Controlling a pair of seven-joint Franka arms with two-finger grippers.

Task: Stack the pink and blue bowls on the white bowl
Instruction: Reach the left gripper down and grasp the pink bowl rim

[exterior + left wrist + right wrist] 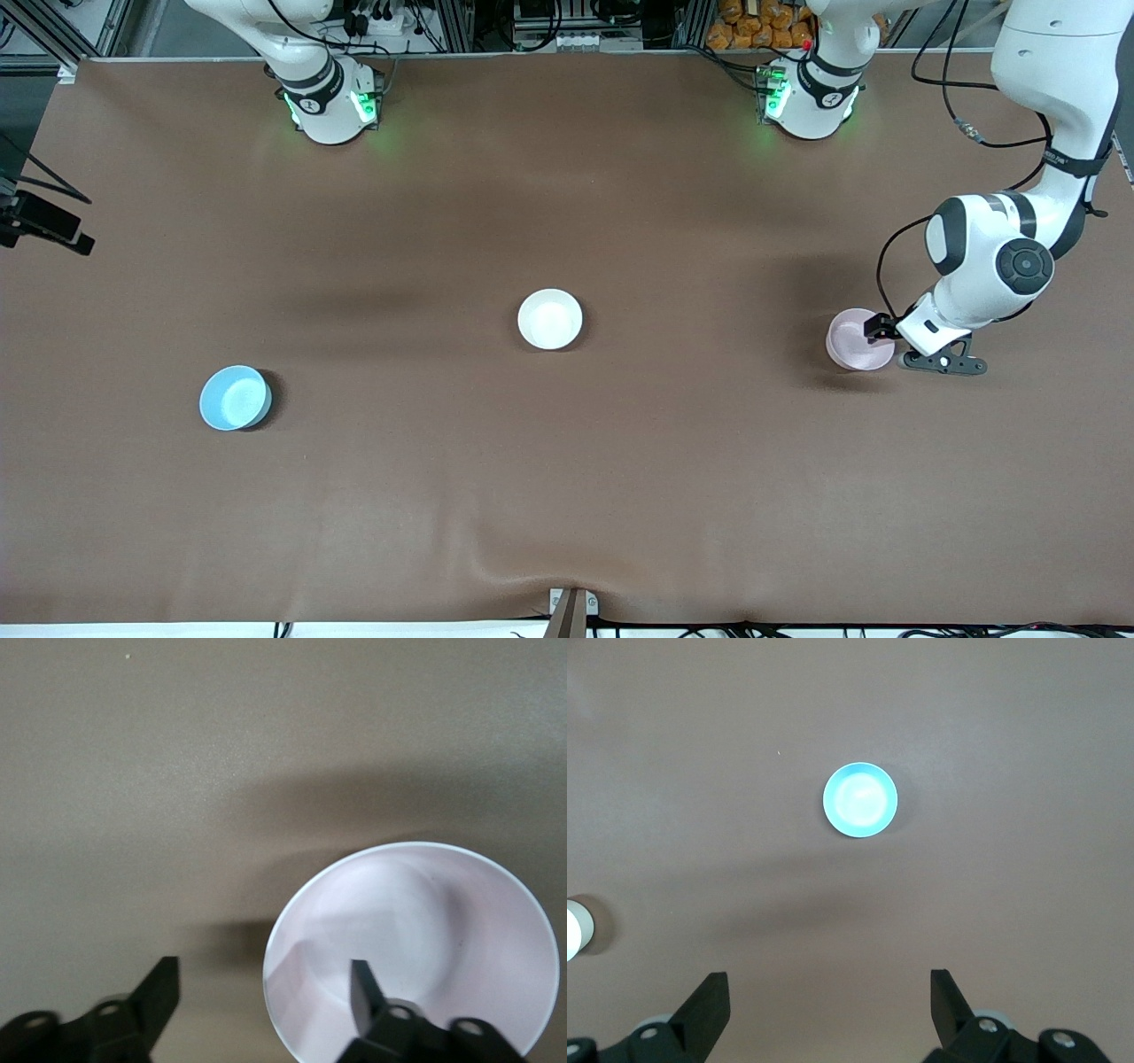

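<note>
Both end effectors spread — left [264, 992] straddling pink bowl's [858, 339] rim, right [830, 1003] high over blue bowl [860, 801].

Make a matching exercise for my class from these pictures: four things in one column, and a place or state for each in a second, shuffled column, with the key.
Things
1. pink bowl
2. blue bowl
3. white bowl
4. right gripper

Places or states
A. mid-table, between the other two bowls
B. open, high over the table, with the blue bowl below it
C. its rim sits between the open left gripper's fingers
D. alone toward the right arm's end of the table

Pairs: 1-C, 2-D, 3-A, 4-B
</note>
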